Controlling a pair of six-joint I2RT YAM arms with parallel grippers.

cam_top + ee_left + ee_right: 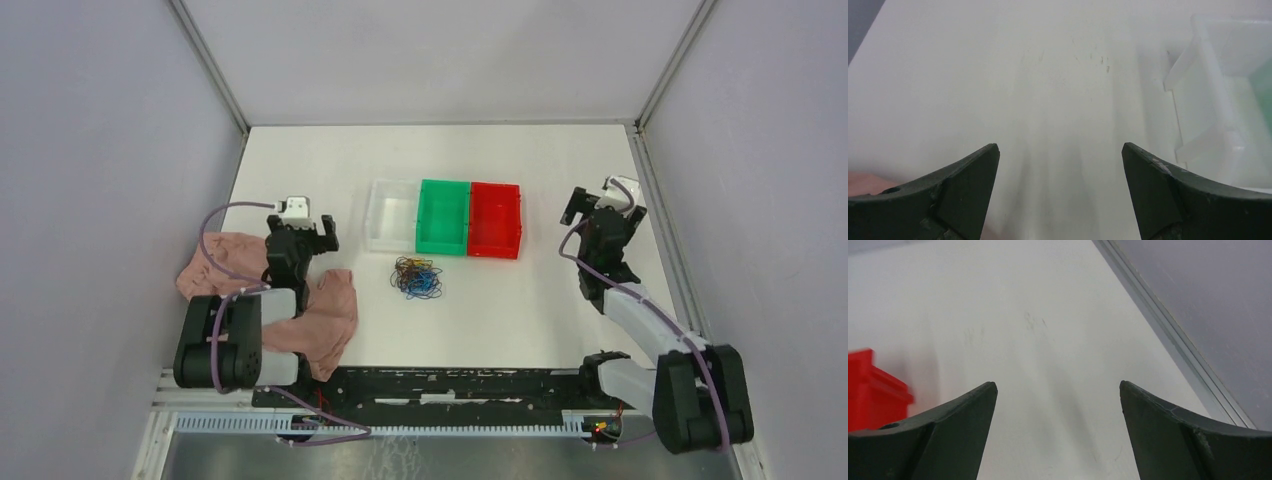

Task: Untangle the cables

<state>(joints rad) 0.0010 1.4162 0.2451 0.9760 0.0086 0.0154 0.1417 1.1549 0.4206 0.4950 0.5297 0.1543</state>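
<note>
- Cables: a small tangle of blue, orange and dark wires lying on the table. It is just on the near side of the green bin, towards that bin's left end and not touching it.
- Bins: the clear bin adjoins the green bin on the left and the red bin adjoins it on the right. All three form one row.
- Left gripper: fingers spread wide with nothing between them. It sits left of the green bin, beyond the clear bin. The tangle lies to its right and nearer the arm bases, apart from it and not seen by its wrist camera.
- Right gripper: fingers spread wide and holding nothing. It sits right of the green bin, past the red bin and well apart from the tangle.
- Pink cloth: crumpled under the left arm, left of the green bin and nearer the arm bases.
</note>
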